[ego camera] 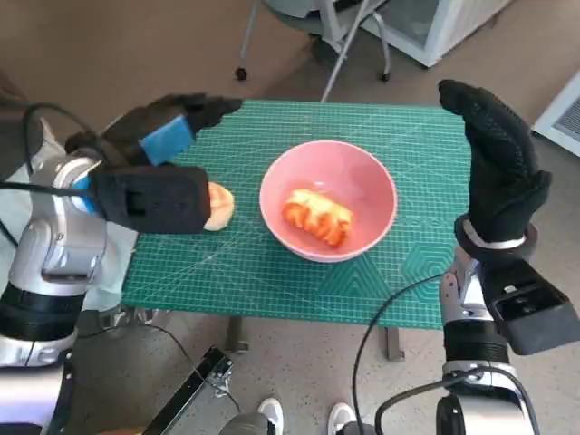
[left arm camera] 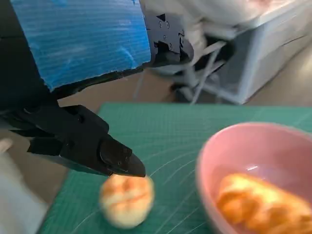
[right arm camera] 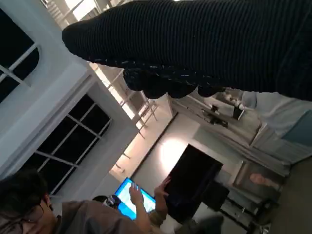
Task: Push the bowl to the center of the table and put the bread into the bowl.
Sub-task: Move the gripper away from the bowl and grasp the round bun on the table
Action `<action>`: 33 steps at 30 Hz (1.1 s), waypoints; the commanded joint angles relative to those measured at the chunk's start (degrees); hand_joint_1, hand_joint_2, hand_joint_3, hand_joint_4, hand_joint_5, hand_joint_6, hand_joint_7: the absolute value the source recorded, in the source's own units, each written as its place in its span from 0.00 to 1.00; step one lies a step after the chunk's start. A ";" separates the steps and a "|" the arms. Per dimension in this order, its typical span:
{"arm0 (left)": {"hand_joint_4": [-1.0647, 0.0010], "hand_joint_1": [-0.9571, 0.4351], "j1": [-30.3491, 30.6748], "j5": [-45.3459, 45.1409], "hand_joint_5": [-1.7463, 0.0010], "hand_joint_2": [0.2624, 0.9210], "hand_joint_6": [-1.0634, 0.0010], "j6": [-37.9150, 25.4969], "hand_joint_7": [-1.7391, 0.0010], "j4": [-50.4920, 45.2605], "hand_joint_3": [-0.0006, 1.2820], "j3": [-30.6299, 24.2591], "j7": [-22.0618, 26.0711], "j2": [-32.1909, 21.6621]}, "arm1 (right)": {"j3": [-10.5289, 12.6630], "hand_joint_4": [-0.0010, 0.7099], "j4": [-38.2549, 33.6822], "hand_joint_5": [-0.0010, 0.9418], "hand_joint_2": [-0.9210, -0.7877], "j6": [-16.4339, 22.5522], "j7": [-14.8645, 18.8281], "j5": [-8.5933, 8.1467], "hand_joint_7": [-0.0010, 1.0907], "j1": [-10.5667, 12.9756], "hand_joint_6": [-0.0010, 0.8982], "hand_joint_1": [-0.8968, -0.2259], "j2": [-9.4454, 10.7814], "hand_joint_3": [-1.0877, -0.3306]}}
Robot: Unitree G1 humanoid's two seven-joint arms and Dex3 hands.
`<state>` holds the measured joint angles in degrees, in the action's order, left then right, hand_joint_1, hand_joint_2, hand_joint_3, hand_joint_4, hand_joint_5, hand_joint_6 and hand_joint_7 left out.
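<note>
Green cutting-mat [ego camera: 399, 272] covers the small table from edge to edge, with grey floor and the legs of a wheeled chair [ego camera: 308, 45] beyond its far edge.

At the mat's left edge the left hand [ego camera: 168, 136] hovers above the surface, its black fingers [left arm camera: 105, 153] spread and holding nothing. Just below them, near the left edge and about midway between the near and far edges, lies a small round bread roll [ego camera: 218, 207]; the left wrist view shows the fingertips above the roll, not touching it. To the right of the roll, close but apart from it, stands the pink bowl [ego camera: 376, 231], roughly at the mat's centre, so the push looks done. A twisted, glazed piece of bread [ego camera: 317, 217] already lies inside the bowl.

The step in hand appears to be picking up the round roll. To do it well, the left hand should come straight down with fingers wide on either side of the roll, close gently since soft bread will squash, then lift clear of the bowl's rim before moving right, so the bowl is not knocked off centre.

Over the mat's right edge the right hand [ego camera: 494, 159] is raised upright, gloved fingers extended together and empty, well apart from the bowl; it is best kept there.
</note>
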<state>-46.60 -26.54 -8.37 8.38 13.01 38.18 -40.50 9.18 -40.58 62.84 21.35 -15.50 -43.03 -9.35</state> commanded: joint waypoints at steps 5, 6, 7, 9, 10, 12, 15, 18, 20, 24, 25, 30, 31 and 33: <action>1.00 0.54 -2.07 -3.07 1.00 0.68 0.89 2.50 0.97 17.47 0.00 3.26 -4.28 1.71 | 0.33 0.49 -0.48 0.00 0.00 -0.46 -1.02 2.58 0.77 1.42 0.02 0.46 -0.71 0.49; 1.00 0.54 -2.54 -3.27 1.00 0.68 0.90 2.92 0.97 19.13 0.00 3.64 -4.71 2.03 | 0.39 0.49 -0.51 0.00 0.00 -0.48 -1.08 2.71 0.77 1.39 0.02 0.46 -0.74 0.49; 1.00 0.54 -3.14 -3.68 1.00 0.69 0.90 3.46 0.97 21.44 0.00 4.29 -5.47 2.57 | 0.43 0.49 -0.48 0.00 0.00 -0.51 -1.17 2.89 0.77 1.36 0.02 0.46 -0.75 0.49; 1.00 0.54 -4.27 -4.50 1.00 0.69 0.90 4.25 0.97 25.50 0.00 5.44 -6.80 3.67 | 0.47 0.49 -0.43 0.00 0.00 -0.52 -1.30 3.17 0.77 1.36 0.02 0.46 -0.76 0.49; 1.00 0.54 -4.81 -4.88 1.00 0.69 0.90 4.58 0.97 27.28 0.01 5.92 -7.36 4.21 | 0.49 0.49 -0.42 0.00 0.00 -0.52 -1.35 3.27 0.76 1.36 0.02 0.46 -0.78 0.49; 1.00 0.54 -6.00 -5.77 1.00 0.69 0.90 4.95 0.97 31.31 0.01 7.10 -8.37 5.55 | 0.44 0.49 -0.29 0.00 0.00 -0.56 -1.46 3.47 0.76 1.40 0.02 0.46 -0.79 0.49; 1.00 0.55 -7.75 -7.17 1.00 0.69 0.90 6.04 0.98 37.40 0.01 8.98 -9.74 7.51 | 0.27 0.49 -0.16 0.00 0.00 -0.52 -1.47 3.52 0.76 1.45 0.02 0.46 -0.85 0.49; 1.00 0.54 -9.41 -8.46 1.00 0.69 0.89 7.74 0.98 43.08 0.01 10.70 -11.22 9.21 | 0.14 0.49 -0.11 0.00 0.00 -0.55 -1.33 3.33 0.76 1.49 0.02 0.45 -0.88 0.49; 1.00 0.53 -10.60 -9.14 1.00 0.69 0.89 8.69 0.98 46.98 0.01 11.68 -12.26 10.53 | 0.11 0.50 -0.19 0.00 0.00 -0.51 -1.25 3.29 0.76 1.50 0.02 0.45 -0.95 0.49; 1.00 0.51 -12.52 -9.75 1.00 0.70 0.89 10.64 0.98 53.59 0.01 12.92 -14.33 12.91 | 0.06 0.50 0.11 0.00 0.00 -0.63 -1.20 3.20 0.76 1.69 0.02 0.45 -1.14 0.49; 1.00 0.51 -12.96 -9.91 1.00 0.70 0.89 11.13 0.98 55.26 0.01 13.21 -14.90 13.55 | 0.04 0.50 0.22 0.00 0.00 -0.67 -1.17 3.18 0.76 1.74 0.02 0.45 -1.18 0.49; 1.00 0.49 -14.53 -10.58 1.00 0.70 0.89 12.60 0.98 61.06 0.00 14.53 -17.23 16.00 | 0.06 0.50 0.26 0.00 0.00 -0.64 -1.00 3.11 0.76 1.89 0.02 0.45 -1.51 0.49; 1.00 0.48 -14.73 -10.73 1.00 0.70 0.89 12.72 0.98 61.92 0.00 14.82 -17.64 16.47 | 0.04 0.50 0.25 0.00 0.00 -0.64 -0.96 3.10 0.76 1.91 0.02 0.45 -1.55 0.49; 1.00 0.48 -15.02 -10.95 1.00 0.70 0.88 12.86 0.98 63.23 0.00 15.26 -18.31 17.24 | -0.01 0.50 0.35 0.00 0.00 -0.77 -0.88 3.01 0.76 1.95 0.02 0.45 -1.61 0.49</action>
<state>-60.02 -36.55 3.81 69.23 27.36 21.17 -24.43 9.21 -40.43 62.64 20.31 -12.79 -42.72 -10.38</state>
